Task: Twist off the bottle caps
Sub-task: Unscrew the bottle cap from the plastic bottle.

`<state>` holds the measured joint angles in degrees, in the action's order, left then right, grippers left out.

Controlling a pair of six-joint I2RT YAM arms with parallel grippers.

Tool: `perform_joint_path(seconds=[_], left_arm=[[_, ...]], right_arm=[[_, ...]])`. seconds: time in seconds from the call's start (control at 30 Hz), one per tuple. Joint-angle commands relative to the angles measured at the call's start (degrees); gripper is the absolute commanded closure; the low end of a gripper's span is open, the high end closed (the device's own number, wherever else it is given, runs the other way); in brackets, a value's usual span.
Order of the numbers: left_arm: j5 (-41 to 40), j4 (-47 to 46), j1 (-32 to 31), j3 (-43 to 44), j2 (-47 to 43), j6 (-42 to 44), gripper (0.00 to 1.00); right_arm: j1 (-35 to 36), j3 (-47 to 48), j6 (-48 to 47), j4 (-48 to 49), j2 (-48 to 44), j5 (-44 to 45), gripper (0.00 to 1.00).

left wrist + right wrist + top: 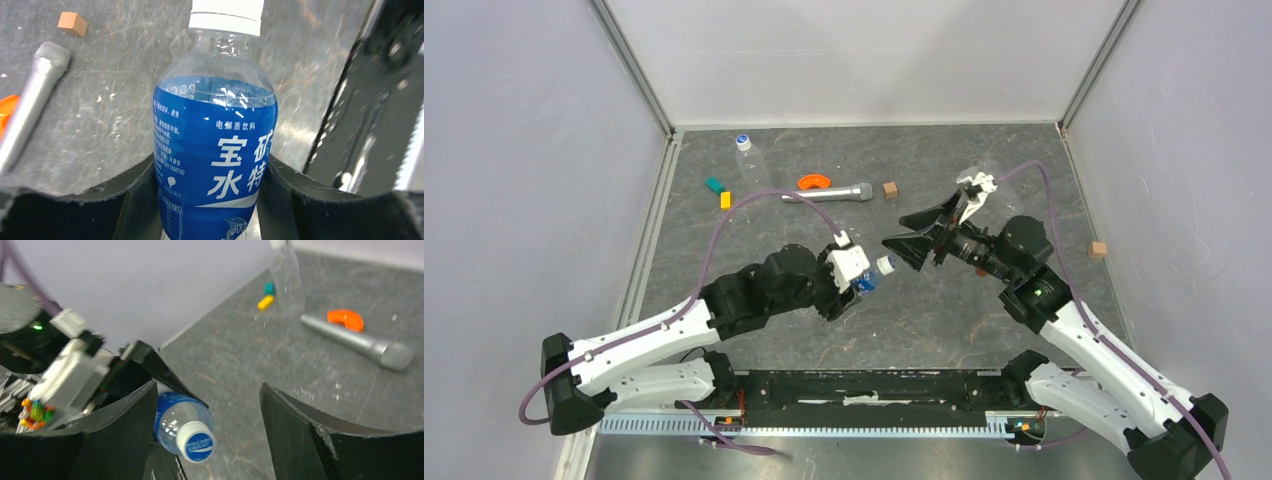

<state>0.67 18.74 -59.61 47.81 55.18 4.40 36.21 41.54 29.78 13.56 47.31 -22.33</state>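
Observation:
My left gripper point(852, 283) is shut on the blue-labelled bottle point(215, 140), its fingers point(140, 197) pressing both sides of the label. The bottle is held above the table with its neck pointing at the right arm. Its bottle cap point(198, 441), white with a blue top, is on the neck point(886, 265). My right gripper point(206, 390) is open, and the cap lies beyond its fingertips point(300, 435), touching neither. A clear bottle point(749, 163) with its cap point(743, 140) on lies at the back left.
A silver microphone point(829, 193), an orange curved piece point(814, 181), a wooden cube point(890, 189), and yellow point(725, 200) and teal point(715, 185) blocks lie at the back. Another wooden cube point(1098, 249) sits at the right. Walls enclose the table.

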Motion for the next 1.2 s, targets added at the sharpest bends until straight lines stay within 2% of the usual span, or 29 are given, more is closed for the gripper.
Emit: perform_joint_path(seconds=[0.0, 0.1, 0.27, 0.37, 0.53, 0.73, 0.83, 0.87, 0.93, 1.07, 1.17], left_arm=[[-8.50, 9.71, -3.81, 3.18, 0.61, 16.98, 0.98], [-7.52, 9.82, -4.57, 2.49, 0.06, 20.48, 0.98], [-7.24, 9.74, -4.81, 2.68, -0.08, 22.87, 0.98], [-7.06, 9.82, -4.98, 3.14, 0.35, 23.77, 0.98], [-6.69, 9.85, -5.10, 3.25, 1.22, 24.33, 0.98], [-5.99, 9.83, -5.41, 3.25, 1.36, 24.31, 0.98], [-5.88, 9.82, -5.46, 3.15, 0.98, 24.24, 0.98], [-5.86, 9.85, -5.49, 3.03, 0.88, 24.12, 0.98], [-5.90, 9.74, -5.48, 2.99, 0.79, 24.10, 0.98], [-5.60, 9.73, -5.59, 2.99, 0.80, 24.32, 0.98], [-4.99, 9.32, -5.56, 2.98, 0.85, 24.10, 0.98]], right_arm=[[-3.99, 0.30, -1.87, -7.82, 2.68, -14.32, 0.21], [-4.52, -1.38, -2.27, -6.93, 3.97, -21.74, 0.21], [-4.48, -4.46, -1.67, -4.40, 4.98, -27.64, 0.21], [-4.48, -7.56, 0.70, 0.20, 5.64, -31.23, 0.25], [-4.48, -10.81, 2.75, 5.52, 6.10, -33.15, 0.35], [-4.48, -12.51, 6.10, 11.68, 7.44, -32.52, 0.39], [-4.48, -13.05, 7.11, 13.86, 8.01, -32.44, 0.51], [-4.52, -13.06, 7.20, 13.94, 8.29, -32.51, 0.52], [-4.47, -13.36, 7.18, 14.18, 8.60, -32.65, 0.61], [-4.43, -13.74, 7.25, 14.76, 9.11, -33.16, 0.63], [-4.11, -14.02, 6.84, 16.43, 9.37, -33.78, 0.85]])
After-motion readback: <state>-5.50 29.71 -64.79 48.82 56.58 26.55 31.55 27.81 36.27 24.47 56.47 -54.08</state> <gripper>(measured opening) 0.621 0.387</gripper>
